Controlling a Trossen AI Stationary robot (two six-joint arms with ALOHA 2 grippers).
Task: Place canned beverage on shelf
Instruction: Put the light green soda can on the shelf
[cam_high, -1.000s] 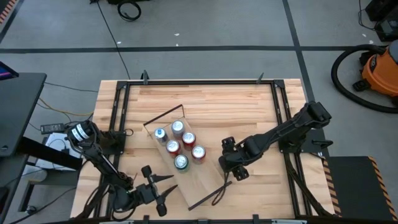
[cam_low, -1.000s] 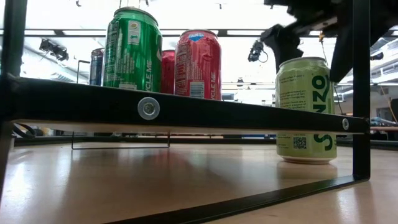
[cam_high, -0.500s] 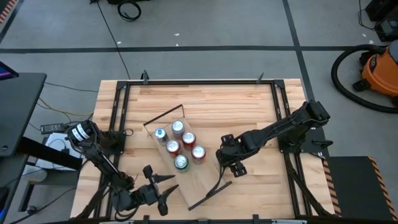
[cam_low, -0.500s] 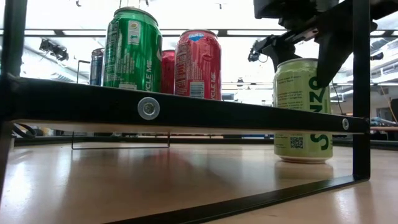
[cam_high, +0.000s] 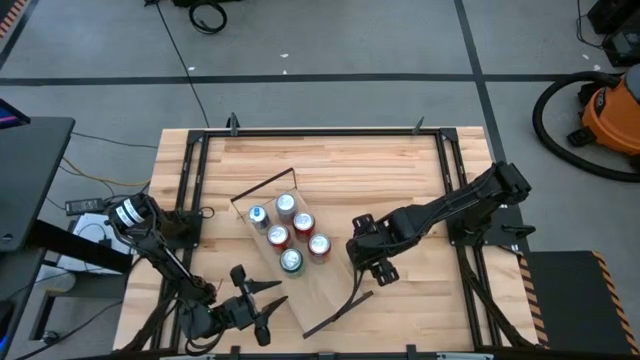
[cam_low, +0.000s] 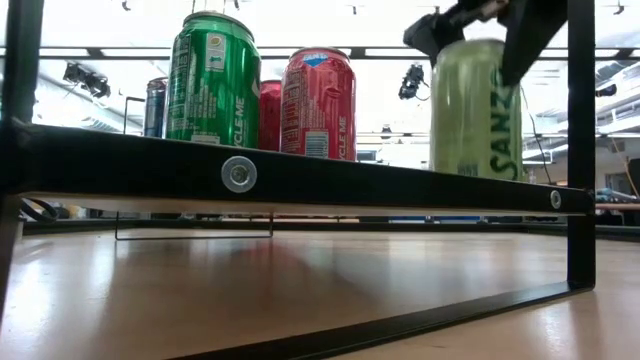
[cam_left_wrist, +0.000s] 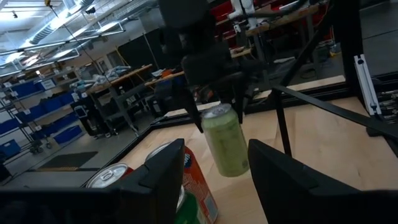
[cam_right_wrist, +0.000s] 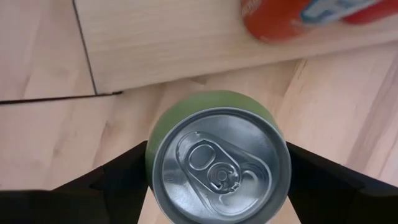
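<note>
The shelf (cam_high: 322, 285), a pale plank with black rod ends, lies slantwise at the table's middle. Several cans stand on its far half, among them a green one (cam_low: 212, 80) and a red one (cam_low: 318, 100). A light green can (cam_low: 475, 110) hangs beside the shelf's right side with my right gripper (cam_high: 368, 262) shut on it; the left wrist view shows this can (cam_left_wrist: 225, 142) clear of the table. My left gripper (cam_high: 262, 312) waits open near the table's front edge, left of the shelf, pointing level at the cans. My right gripper pinches the light green can's upper wall, just under its top rim (cam_right_wrist: 151, 163), between its two fingers (cam_right_wrist: 118, 180). The fingers come steeply from above. The can hangs about upright below them, its lid (cam_right_wrist: 217, 167) up, lifted clear of the table.
The shelf's near half (cam_right_wrist: 186, 43) is bare wood. Its upright black rod frame (cam_low: 580, 150) stands close by the lifted can. A black metal frame (cam_high: 320, 131) runs along the table's edges. Bare tabletop (cam_high: 360, 170) lies beyond the shelf.
My right gripper came down over the light green can, which stood on the table, and shut on its top. It then rose, and the can has been lifted clear of the table, staying about upright.
</note>
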